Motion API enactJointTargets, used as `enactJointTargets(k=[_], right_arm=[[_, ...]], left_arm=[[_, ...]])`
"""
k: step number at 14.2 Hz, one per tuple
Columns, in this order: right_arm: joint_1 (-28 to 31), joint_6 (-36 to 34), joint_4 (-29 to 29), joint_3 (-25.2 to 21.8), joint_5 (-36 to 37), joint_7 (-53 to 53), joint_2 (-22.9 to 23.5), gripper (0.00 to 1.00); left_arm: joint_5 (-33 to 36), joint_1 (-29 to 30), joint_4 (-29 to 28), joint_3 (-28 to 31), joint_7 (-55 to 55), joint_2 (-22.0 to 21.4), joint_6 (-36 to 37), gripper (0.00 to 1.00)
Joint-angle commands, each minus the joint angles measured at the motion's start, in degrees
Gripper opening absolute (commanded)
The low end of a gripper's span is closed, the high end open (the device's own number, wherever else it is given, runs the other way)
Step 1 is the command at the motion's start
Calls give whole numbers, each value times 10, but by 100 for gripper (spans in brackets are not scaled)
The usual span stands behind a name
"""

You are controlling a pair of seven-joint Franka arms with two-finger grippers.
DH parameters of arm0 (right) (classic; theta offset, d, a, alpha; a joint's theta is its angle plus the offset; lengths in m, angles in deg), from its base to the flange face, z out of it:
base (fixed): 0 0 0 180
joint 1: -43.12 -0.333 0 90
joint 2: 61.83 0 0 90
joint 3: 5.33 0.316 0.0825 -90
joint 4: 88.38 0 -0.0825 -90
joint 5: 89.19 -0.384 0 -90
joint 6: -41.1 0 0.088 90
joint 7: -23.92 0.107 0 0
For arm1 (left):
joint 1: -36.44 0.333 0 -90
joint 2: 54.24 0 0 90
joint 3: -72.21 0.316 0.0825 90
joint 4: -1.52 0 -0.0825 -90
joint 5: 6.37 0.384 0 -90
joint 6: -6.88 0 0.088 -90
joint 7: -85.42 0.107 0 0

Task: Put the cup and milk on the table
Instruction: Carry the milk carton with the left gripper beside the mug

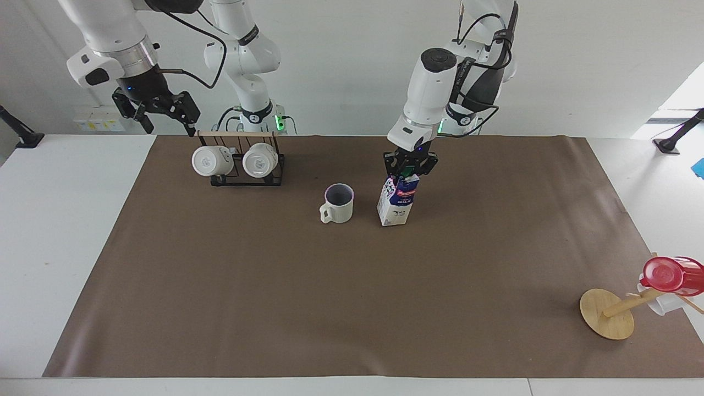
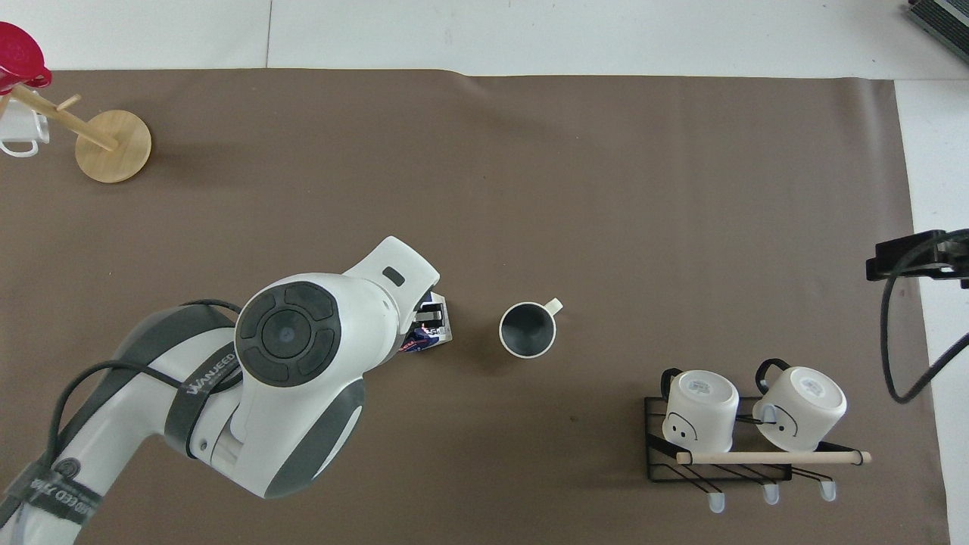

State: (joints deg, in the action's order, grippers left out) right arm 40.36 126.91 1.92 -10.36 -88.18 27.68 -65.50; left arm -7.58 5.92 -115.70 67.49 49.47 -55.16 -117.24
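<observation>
The milk (image 1: pixel 395 204) is a blue and white carton held upright, its base at or just above the brown sheet of the table (image 1: pixel 352 308). My left gripper (image 1: pixel 406 171) is opening around the carton's top. In the overhead view the left arm covers most of the milk (image 2: pixel 437 333). The cup (image 1: pixel 338 204), cream with a dark inside, stands on the sheet beside the carton, toward the right arm's end, handle pointing away from the carton. From overhead the cup (image 2: pixel 528 330) is apart from the carton. My right gripper (image 1: pixel 159 113) waits open and holds nothing, above the table's edge near the mug rack.
A black wire rack (image 1: pixel 245 176) with two glossy white mugs stands near the robots toward the right arm's end. An upright wooden stand (image 1: pixel 608 313) with a red cup (image 1: pixel 674 275) stands far from the robots at the left arm's end.
</observation>
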Motion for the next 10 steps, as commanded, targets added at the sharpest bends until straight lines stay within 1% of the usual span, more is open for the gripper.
enactJointTargets(k=[1,2,3,4,7,8,10], right_arm=[[6,14,15,1,-7,-20,-12,100],[6,15,15,1,-3,-17,-12,100],[1,19,15,0,6,-15,-11,100],[3,30,15,0,12,-16,-10,100],[7,23,9,0,0,-16,-7,100],[6,10,0,1,-2,-15,-5,100],[6,7,-1,0,-11,-14,-2,100]], left_arm=[[11,-13,10,9,-5,5,8,51],[11,-14,10,9,-5,5,8,56],[11,-17,9,9,-5,5,8,71],[11,-18,9,9,-5,5,9,80],[11,-19,9,9,-5,5,12,100],[11,-21,9,9,-5,5,12,100],[11,-22,12,9,-4,5,16,100]])
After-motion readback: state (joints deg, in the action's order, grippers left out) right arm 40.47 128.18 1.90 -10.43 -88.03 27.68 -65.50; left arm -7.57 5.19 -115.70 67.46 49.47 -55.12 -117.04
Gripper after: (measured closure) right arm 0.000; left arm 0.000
